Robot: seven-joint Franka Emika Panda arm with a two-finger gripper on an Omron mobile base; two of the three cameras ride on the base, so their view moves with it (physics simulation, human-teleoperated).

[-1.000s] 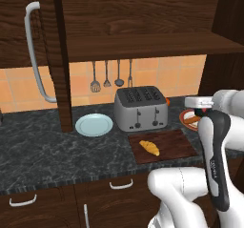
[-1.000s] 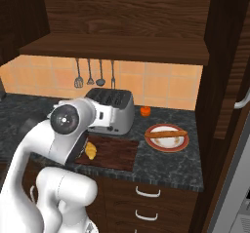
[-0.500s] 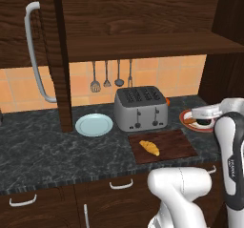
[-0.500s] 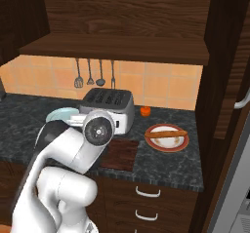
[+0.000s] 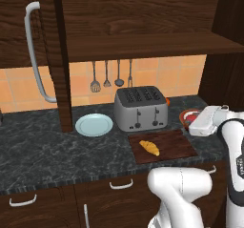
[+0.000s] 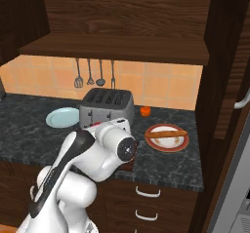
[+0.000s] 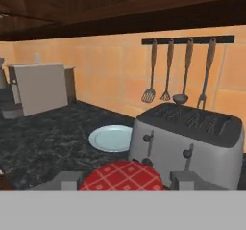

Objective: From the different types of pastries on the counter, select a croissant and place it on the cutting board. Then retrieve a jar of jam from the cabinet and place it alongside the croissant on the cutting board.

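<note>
Jam jar clamped in the gripper (image 7: 124,185), croissant on the board

Fingers pinch the jar of jam (image 7: 121,176), its checked red lid round; beyond, the golden crescent croissant (image 5: 149,147) lies on the grained reddish-brown cutting board (image 5: 178,143), before the boxy grey toaster (image 5: 140,108).

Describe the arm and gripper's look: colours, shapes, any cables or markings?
The arm is glossy white, built of fat rounded links, with a dark band along the forearm and a dark round joint cap with a metal centre. No cables that I can make out, but there is small lettering on the dark band. The gripper has two small blocky grey fingertips.
</note>
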